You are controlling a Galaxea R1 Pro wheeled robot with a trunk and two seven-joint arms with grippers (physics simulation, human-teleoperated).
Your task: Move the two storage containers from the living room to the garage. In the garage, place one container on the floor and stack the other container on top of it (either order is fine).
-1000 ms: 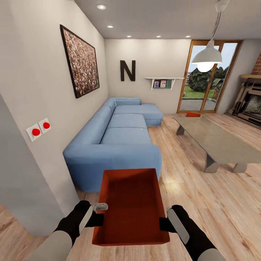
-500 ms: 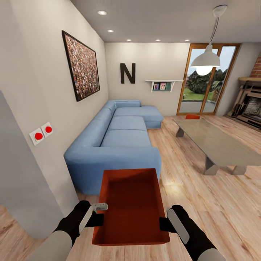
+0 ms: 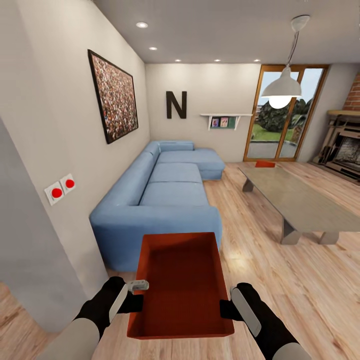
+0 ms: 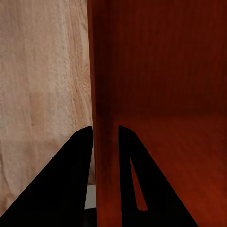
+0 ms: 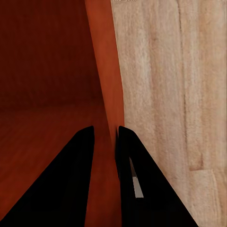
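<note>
Held bin: an orange-red bin point(image 3: 181, 285) is carried in front of the robot, above the wood plank floor point(image 3: 280, 280), long side pointing toward the sofa point(image 3: 165, 200).
Left gripper point(image 3: 134, 300): fingers point(image 4: 71, 189) closed down on the bin's left wall, one inside and one outside; the wrist view shows the wall pinched between them.
Right gripper point(image 3: 226, 307): fingers point(image 5: 75, 189) likewise clamped on the bin's right wall, wall between them.
Second bin: a small orange-red bin point(image 3: 265, 163) sits at the far end of the low grey surface point(image 3: 300, 200), near the glass doors point(image 3: 280, 120), well apart from the robot.
What changed: over the last second the bin and both grippers have kept the same place in the head view, while the room has slid. The sofa, the letter N point(image 3: 176, 104), the wall picture point(image 3: 114, 97) and the red switches point(image 3: 61, 189) now sit a little lower and further right, and the lamp point(image 3: 281, 87) further left. That is camera motion, so the robot itself is rolling or turning, not the things.
Meaning for the task: the grasp looks steady during travel. My judgement is that the carry of the first bin is under way, still in the living room; the garage is not in sight.
Remaining: set this bin on the garage floor, return for the second, stack it.
</note>
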